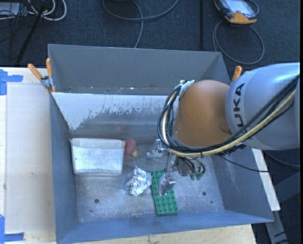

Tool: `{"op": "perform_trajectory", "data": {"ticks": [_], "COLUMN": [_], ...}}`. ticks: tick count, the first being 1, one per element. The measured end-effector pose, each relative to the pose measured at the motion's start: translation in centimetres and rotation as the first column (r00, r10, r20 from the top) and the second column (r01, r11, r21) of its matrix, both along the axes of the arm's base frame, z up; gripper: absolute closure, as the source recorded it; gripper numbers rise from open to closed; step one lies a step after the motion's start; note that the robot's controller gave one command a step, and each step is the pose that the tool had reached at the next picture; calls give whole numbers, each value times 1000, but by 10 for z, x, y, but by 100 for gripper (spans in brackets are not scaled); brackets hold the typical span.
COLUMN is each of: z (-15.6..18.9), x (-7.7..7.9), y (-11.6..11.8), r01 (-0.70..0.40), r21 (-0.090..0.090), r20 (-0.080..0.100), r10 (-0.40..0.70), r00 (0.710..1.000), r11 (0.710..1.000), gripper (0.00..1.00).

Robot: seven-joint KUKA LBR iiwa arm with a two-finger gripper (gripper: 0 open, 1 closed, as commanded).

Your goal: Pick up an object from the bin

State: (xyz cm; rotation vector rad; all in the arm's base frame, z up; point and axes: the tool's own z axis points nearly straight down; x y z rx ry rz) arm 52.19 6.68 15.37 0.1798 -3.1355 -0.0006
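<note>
My gripper (167,182) hangs below the arm's orange cover, low over the upper end of a flat green studded building plate (164,200). The plate lies near the bin's front wall, right of the middle. Just left of it, almost touching, sits a crumpled ball of silver foil (137,182). Whether the gripper touches the plate I cannot make out.
A white rectangular tub (97,155) lies at the left of the bin floor, with a small pink-red thing (131,146) at its right end. The arm and its cables hang over the bin's right half and hide the floor there.
</note>
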Motion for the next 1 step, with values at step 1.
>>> {"op": "perform_trajectory", "data": {"ticks": [1], "z": [-75], "x": [44], "y": [-37], "r01": [24], "r21": [2], "r20": [4], "r10": [-24], "r00": [1000], "r11": [1000], "gripper": [0]}}
